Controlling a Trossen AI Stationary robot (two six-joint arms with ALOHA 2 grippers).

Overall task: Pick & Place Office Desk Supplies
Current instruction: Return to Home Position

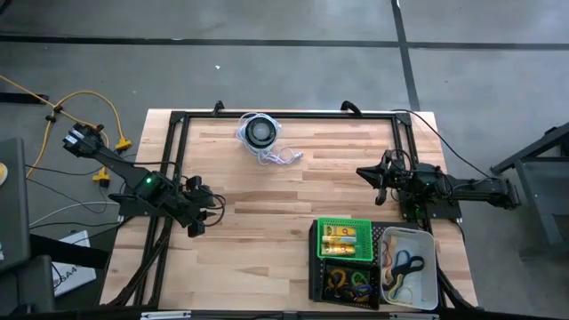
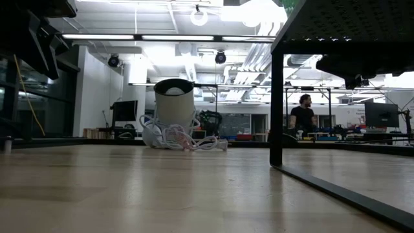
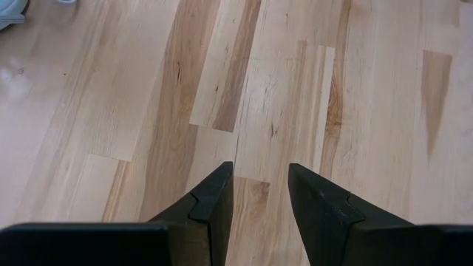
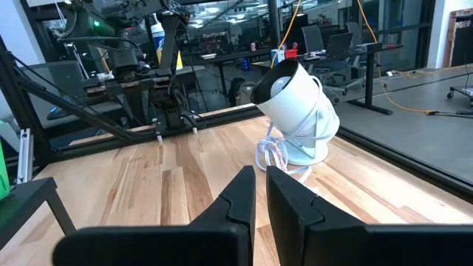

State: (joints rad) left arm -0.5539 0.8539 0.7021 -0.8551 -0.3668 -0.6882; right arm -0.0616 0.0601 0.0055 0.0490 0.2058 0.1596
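Now | yellow packets (image 1: 338,238) in green bin (image 1: 342,222) | scissors in white bin (image 1: 409,233) | left hand (image 3: 259,166) spread | right hand (image 4: 260,170) pressed together

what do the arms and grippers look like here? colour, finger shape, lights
Both arms are black, built of jointed segments. The left arm carries a green light on one joint. The left gripper and the right gripper have black wedge-shaped fingers that taper to tips, each with a stepped notch. No markings show.

You had yellow packets (image 1: 340,236) lying in the green bin (image 1: 345,222), coloured rings (image 1: 347,283) heaped in the black bin (image 1: 321,284) beside it, and scissors in the white bin (image 1: 432,267).
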